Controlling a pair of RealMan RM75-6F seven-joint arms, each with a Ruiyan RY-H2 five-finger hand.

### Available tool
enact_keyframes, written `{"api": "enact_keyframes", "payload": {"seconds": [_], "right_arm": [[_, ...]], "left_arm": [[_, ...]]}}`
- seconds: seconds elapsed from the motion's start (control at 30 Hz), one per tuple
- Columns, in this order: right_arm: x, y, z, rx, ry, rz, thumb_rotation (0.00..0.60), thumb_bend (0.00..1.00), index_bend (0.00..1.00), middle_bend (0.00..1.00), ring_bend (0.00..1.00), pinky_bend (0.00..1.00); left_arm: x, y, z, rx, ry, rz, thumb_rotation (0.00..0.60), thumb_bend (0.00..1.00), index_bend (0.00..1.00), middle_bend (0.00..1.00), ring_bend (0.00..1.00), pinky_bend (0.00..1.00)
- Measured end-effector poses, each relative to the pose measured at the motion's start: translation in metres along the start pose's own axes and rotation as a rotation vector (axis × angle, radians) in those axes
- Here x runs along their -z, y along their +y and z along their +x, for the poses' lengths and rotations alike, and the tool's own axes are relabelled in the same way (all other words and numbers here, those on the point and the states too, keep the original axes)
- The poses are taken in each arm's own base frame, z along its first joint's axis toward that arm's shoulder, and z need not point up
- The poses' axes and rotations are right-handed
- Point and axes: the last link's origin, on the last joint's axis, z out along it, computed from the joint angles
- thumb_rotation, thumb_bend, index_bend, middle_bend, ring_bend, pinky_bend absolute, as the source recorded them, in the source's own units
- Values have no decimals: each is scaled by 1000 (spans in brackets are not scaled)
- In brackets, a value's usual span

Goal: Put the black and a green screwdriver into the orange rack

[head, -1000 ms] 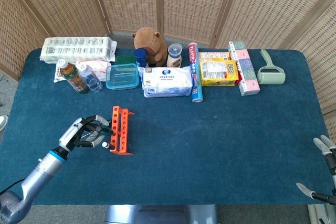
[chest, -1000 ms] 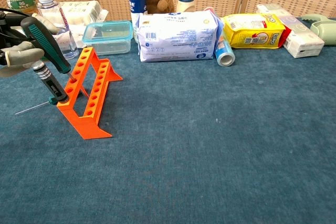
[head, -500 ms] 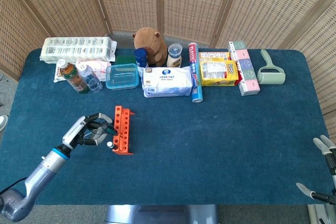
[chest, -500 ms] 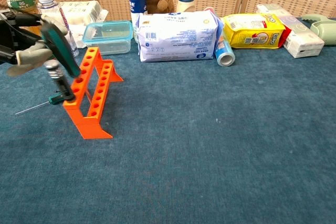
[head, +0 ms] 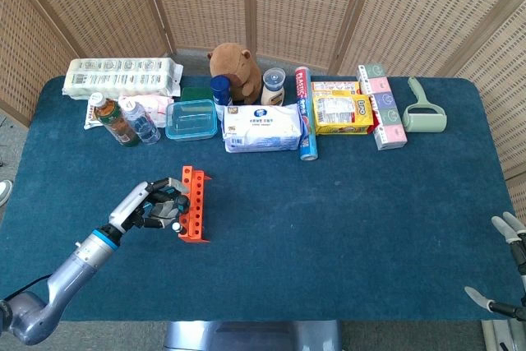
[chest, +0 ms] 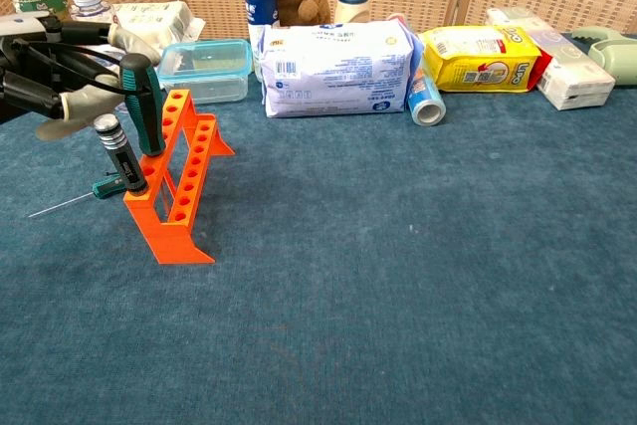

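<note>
The orange rack (chest: 182,186) (head: 194,204) stands on the blue cloth at the near left. My left hand (chest: 62,69) (head: 148,210) holds the black and green screwdriver (chest: 144,105) (head: 168,200) by its handle, almost upright against the rack's left side. Its shaft is hidden behind the rack, so I cannot tell whether it sits in a hole. A black-handled screwdriver with a silver cap (chest: 120,152) stands at the rack's near end. My right hand (head: 505,265) shows only at the bottom right edge of the head view, fingers apart and holding nothing.
A thin green-handled screwdriver (chest: 78,198) lies on the cloth left of the rack. Along the back stand bottles (head: 123,119), a clear container (head: 191,118), a wipes pack (head: 263,127), a yellow pack (head: 340,113) and a lint roller (head: 425,109).
My left hand has moved right toward the rack, tipping the black and green screwdriver from slanted to nearly upright. The rack has shifted slightly.
</note>
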Motion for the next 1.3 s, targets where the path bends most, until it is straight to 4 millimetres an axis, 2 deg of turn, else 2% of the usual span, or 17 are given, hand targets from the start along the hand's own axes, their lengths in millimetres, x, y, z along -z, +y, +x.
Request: {"api": "enact_keyframes", "payload": {"seconds": [0.3,0.5,0.7,0.8,0.93,1.07,1.23,1.3], "right_arm": [[0,-1,-1,0,-4,3,600,35,0,0,15,0],[0,-1,-1,2,-4,3,600,35,0,0,16,0],[1,-2,-2,4,-6,5,600,35,0,0,16,0],[1,-2,-2,7,-7,6,600,34,0,0,16,0],[1,-3,-4,14,-10,7,600,35,0,0,16,0],[1,-3,-5,23,-15,2,600,35,0,0,16,0],[1,-4,-7,38,-16,-1,600,34,0,0,16,0],[0,-4,-8,51,-10,-2,600,34,0,0,15,0]], "left_arm": [[10,6,10,-10,27,-16,600,448,319,700,652,823],[19,12,19,-41,49,-29,600,349,268,643,635,808],[31,22,28,-69,96,-62,600,245,208,530,603,786],[42,30,37,-99,130,-85,600,210,150,413,509,729],[63,35,51,-209,176,-79,600,181,47,202,258,563],[91,35,65,-350,229,-39,600,177,1,105,130,460],[135,29,77,-500,325,24,600,178,0,37,43,297],[147,25,78,-549,349,53,600,177,0,11,12,224]]}}
